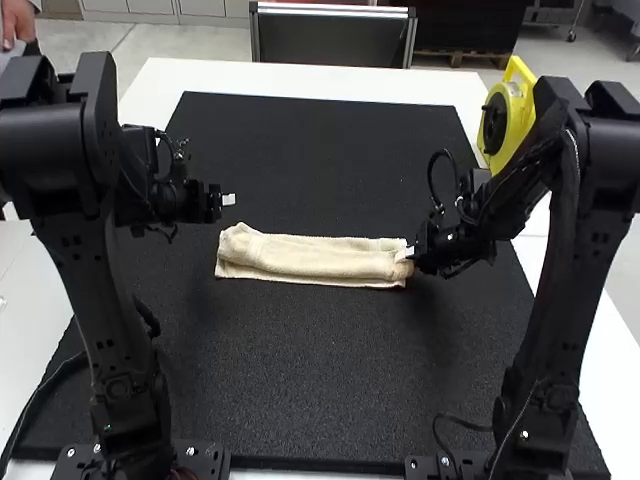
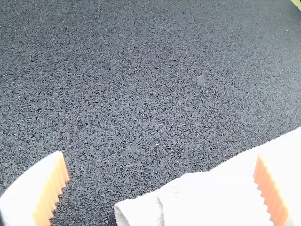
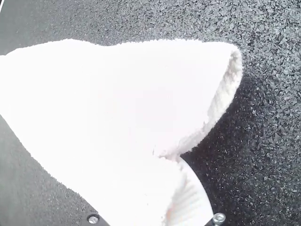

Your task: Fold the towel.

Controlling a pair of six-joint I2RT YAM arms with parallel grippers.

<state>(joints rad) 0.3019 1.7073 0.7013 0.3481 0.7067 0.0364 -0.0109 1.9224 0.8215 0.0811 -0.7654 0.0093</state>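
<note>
Mat (image 1: 300, 360) on the surface (image 1: 300, 78), towel (image 1: 310, 260) lying left to right on the mat, left gripper (image 1: 228, 200) near the towel's left end, right gripper (image 1: 407, 253) at its right end, reel (image 1: 520, 112) (partly behind the right arm) far right.

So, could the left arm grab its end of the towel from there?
Probably yes: its claw is open close to the towel's left end, and I see nothing in the way. The right claw is at the other end.
</note>
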